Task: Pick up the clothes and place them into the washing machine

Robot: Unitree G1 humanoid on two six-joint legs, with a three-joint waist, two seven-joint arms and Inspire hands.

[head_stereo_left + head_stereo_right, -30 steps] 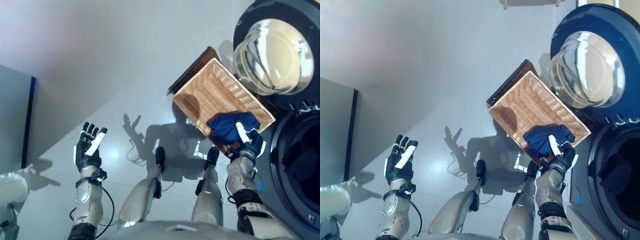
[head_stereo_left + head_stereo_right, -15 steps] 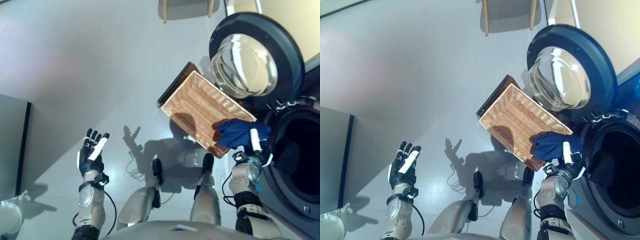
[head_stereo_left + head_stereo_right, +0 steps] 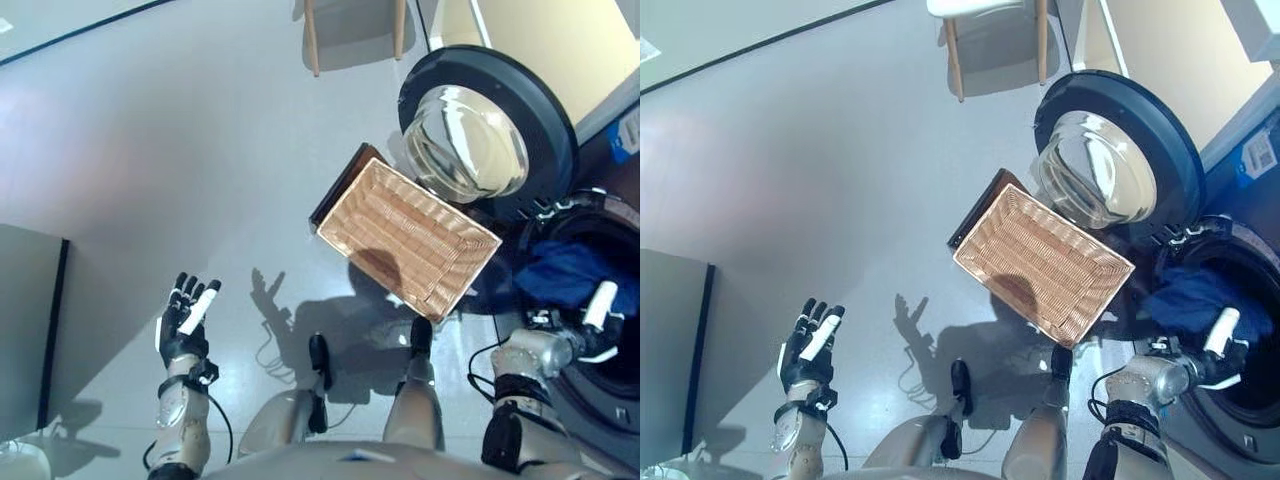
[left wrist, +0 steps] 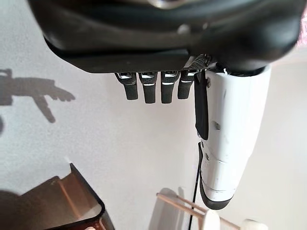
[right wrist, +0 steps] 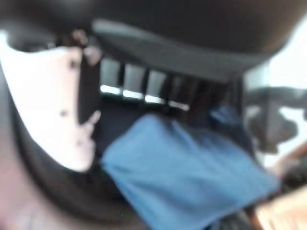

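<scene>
the right hand (image 3: 590, 325) is at the mouth of the washing machine (image 3: 1250, 420), its white-covered thumb raised. the blue garment (image 3: 565, 272) is bunched against this hand and lies across the rim of the drum opening, partly over the dark interior. in the right wrist view the blue cloth (image 5: 187, 177) sits just past the fingers (image 5: 144, 88) and beside the thumb; the fingers appear curled toward the cloth and the hand is gripping it.

the machine's round door (image 3: 485, 130) stands swung open, its glass bowl facing up, next to the drum opening. the wicker basket (image 3: 405, 235) sits on a dark brown stand between the door and the robot, touching or nearly touching the door's lower edge; no clothes are visible in it. a dark flat board (image 3: 335, 185) shows beneath the basket's far corner.

the left hand (image 3: 185, 320) is held up well apart from the basket, on the robot's left, palm open, fingers straight and spread, holding nothing. the left wrist view confirms this: fingers (image 4: 151, 88) extended in a row, thumb out, floor and chair legs beyond them.

a chair with pale wooden legs (image 3: 995, 30) stands on the grey floor (image 3: 180, 150) beyond the door.
</scene>
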